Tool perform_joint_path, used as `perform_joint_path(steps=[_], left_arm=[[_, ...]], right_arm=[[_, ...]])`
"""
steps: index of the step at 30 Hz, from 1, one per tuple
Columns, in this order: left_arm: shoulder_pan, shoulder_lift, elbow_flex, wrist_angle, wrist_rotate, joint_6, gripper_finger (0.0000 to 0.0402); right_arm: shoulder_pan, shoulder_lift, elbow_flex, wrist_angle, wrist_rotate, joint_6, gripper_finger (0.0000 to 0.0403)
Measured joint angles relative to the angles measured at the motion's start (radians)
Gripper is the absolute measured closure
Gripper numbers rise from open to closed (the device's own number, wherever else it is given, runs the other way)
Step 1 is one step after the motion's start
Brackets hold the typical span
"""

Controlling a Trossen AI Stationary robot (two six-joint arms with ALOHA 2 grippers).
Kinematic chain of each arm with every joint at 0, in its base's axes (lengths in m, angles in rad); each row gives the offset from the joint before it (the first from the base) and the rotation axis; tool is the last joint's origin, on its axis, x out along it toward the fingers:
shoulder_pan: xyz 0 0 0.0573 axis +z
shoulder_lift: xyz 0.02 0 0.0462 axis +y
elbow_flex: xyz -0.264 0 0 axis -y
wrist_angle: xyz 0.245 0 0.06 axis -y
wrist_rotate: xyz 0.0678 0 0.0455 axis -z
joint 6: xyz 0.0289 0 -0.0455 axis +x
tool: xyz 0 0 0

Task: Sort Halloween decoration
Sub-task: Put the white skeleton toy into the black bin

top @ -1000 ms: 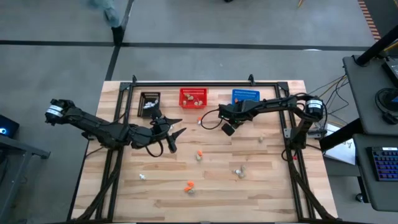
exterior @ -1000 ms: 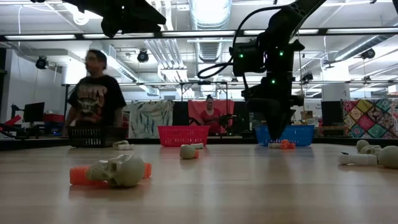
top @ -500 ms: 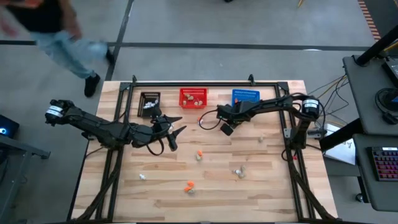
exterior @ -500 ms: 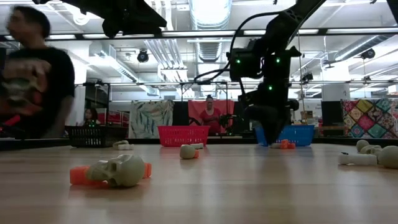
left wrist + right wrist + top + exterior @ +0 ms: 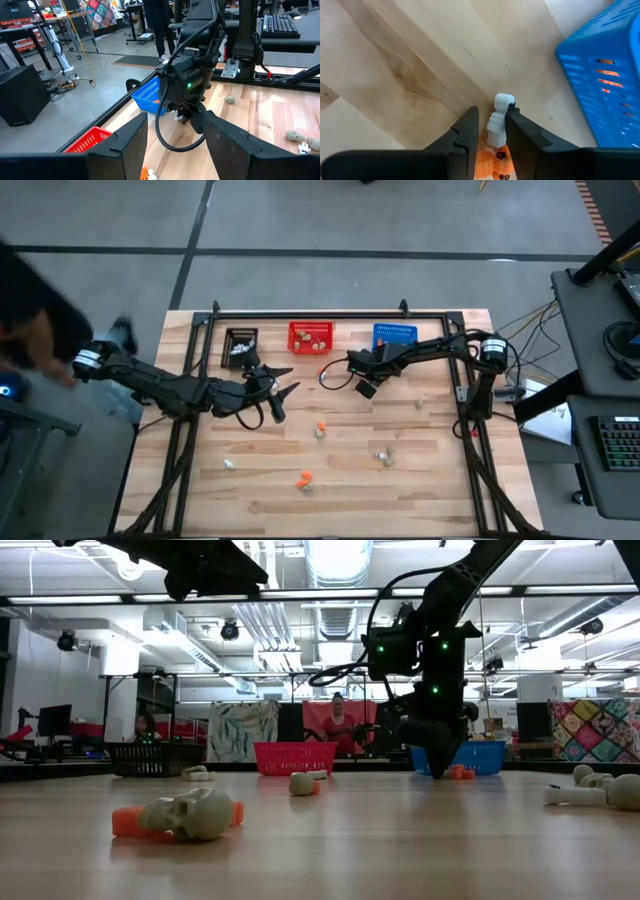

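My right gripper (image 5: 360, 383) stands low over the table in front of the blue basket (image 5: 395, 334), closing on a small white wrapped figure (image 5: 498, 120). An orange trinket (image 5: 491, 161) lies right beside that figure, between the fingers. My left gripper (image 5: 284, 384) hovers open near the table's middle, in front of the black basket (image 5: 241, 340), touching nothing. Other trinkets lie loose on the wood: a beige and orange one (image 5: 320, 428), a grey one (image 5: 385, 455), an orange one (image 5: 305, 478) and a white one (image 5: 229, 464). My right gripper is about to pinch the white figure's body (image 5: 496, 131) between its two fingers (image 5: 468, 131), which come from above and point down. The figure's head end (image 5: 504, 100) sticks out past the fingertips. In the low view the fingertips (image 5: 432, 762) are down at table level; the figure is not lifted yet.
Three baskets stand in a row at the far edge: black, red (image 5: 311, 337) and blue. A skull on an orange piece (image 5: 190, 815) lies close to the low camera, and bone-like pieces (image 5: 600, 790) lie at the right. A black cable (image 5: 335, 376) loops beside the right gripper.
My right gripper has shifted a little toward the table's left, staying low in front of the blue basket. A person has walked past the table's far left corner and round to its left side.
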Motion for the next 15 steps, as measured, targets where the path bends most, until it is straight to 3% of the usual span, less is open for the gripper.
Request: perform_joint_path(steps=[8,15], left_arm=[[0.0,0.0,0.0,0.0,0.0,0.0,0.0225],[0.0,0.0,0.0,0.0,0.002,0.0,0.0225]], right_arm=[[0.002,-0.016,-0.002,0.003,-0.007,-0.01,0.0386],[0.008,-0.109,0.021,0.002,-0.076,-0.026,0.0394]])
